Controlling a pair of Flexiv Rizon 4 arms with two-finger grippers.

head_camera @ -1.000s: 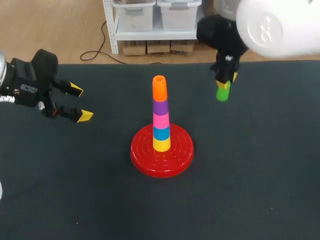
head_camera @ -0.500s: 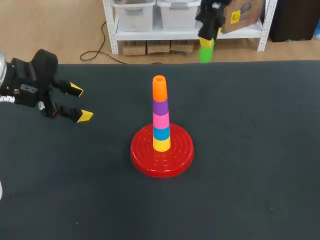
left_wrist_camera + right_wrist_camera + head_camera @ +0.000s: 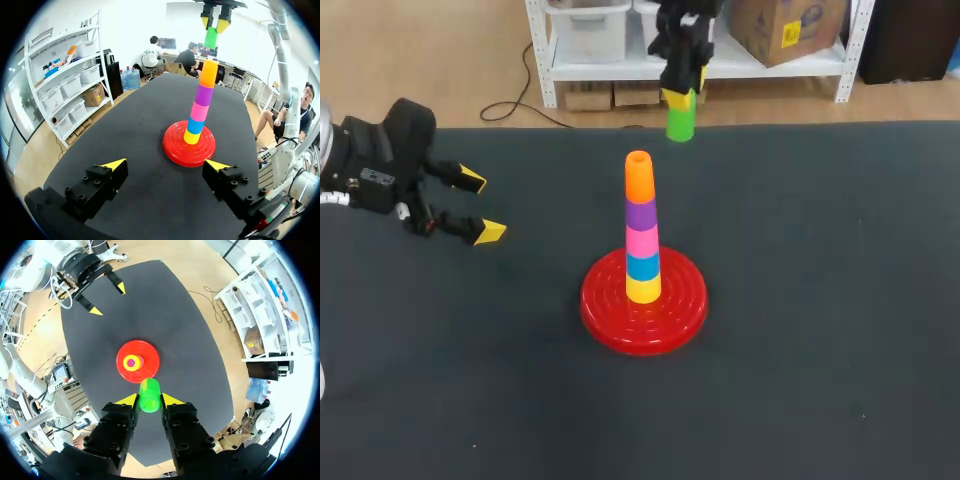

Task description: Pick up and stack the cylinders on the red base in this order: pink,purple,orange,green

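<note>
One cylinder (image 3: 680,121) hangs above the stack (image 3: 641,226) on the base (image 3: 607,310).

a dark, matte table (image 3: 820,350) spans the head view from side to side. the round red base (image 3: 682,300) with ringed ridges rests flat on it near the middle, well apart from every edge.

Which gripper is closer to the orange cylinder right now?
Right. The right gripper holds the green cylinder just above the orange cylinder; the left gripper is open, far aside.

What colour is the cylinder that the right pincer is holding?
Green; the cylinder shows best in the right wrist view, between the right pincer tips.
</note>
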